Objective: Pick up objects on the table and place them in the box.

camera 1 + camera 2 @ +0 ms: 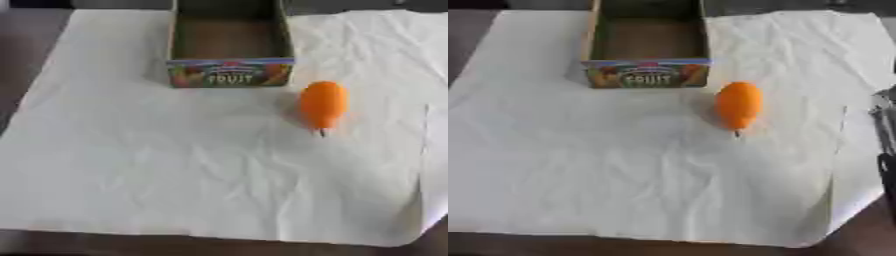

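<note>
Near edge, bottom of frame: dark bench (52, 245) showing under the front edge of a crumpled white paper sheet (175, 170) that covers most of the surface. The sheet's right side has a second overlapping edge running top to bottom.

Right edge of the right eye view, mid to lower: a black and silver part of the right arm or hand (885, 145) pokes in (only a sliver is visible). Cannot tell whether its fingers are apart or together; it touches none of the task's things as far as can be seen. Left hand appears in neither view.

Centre right of frame: one orange fruit (323, 103), oval, lying on the paper with a short dark stem pointing toward the near edge. It sits apart from the box, just to the right and nearer than the box's front right corner, not touching it.

Upper centre of frame: open cardboard box (230, 73), brown inside, nothing visible in it. Front panel is a colourful printed label, readable word "FRUIT" in white letters; smaller writing above it too blurred to read. The box's far end runs off the top of the frame.

Upper corners: dark bench beyond the paper.
</note>
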You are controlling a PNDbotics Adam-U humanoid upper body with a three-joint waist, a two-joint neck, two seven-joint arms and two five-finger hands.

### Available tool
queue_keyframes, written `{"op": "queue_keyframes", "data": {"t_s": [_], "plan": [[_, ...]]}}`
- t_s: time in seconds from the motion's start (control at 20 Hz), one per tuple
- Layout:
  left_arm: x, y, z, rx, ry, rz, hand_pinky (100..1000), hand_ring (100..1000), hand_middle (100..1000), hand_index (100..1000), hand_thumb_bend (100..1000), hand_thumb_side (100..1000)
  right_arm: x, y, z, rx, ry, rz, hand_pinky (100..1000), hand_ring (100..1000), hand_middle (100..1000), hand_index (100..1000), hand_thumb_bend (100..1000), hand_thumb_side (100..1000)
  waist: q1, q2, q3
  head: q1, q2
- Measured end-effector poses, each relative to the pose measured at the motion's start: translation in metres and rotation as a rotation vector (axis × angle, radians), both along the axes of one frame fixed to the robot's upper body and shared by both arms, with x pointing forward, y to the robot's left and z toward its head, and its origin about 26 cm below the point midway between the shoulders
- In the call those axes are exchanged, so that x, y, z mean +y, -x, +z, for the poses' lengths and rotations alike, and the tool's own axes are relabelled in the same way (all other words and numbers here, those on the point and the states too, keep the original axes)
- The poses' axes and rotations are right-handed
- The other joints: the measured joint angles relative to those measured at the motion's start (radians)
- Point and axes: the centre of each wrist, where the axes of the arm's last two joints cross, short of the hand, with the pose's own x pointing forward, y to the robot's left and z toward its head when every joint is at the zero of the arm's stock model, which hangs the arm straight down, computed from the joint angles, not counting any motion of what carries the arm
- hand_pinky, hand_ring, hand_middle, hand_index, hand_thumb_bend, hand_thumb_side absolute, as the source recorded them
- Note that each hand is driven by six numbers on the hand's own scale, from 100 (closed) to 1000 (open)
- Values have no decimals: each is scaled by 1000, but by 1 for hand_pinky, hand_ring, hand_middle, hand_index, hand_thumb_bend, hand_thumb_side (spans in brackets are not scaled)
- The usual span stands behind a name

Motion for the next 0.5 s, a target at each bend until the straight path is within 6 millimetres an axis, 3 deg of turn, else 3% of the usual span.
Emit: {"op": "queue_keyframes", "data": {"t_s": [0.45,0.5], "plan": [[0,0,0,-2,-3,-4,315,390,646,657,100,699,2,-1,-1,44,53,-21,834,946,734,882,100,935,-2,0,0,-5,0],[0,0,0,-1,-3,-5,315,390,646,657,100,699,3,-1,0,60,81,-32,836,947,738,886,100,904,-3,0,1,-5,0]]}}
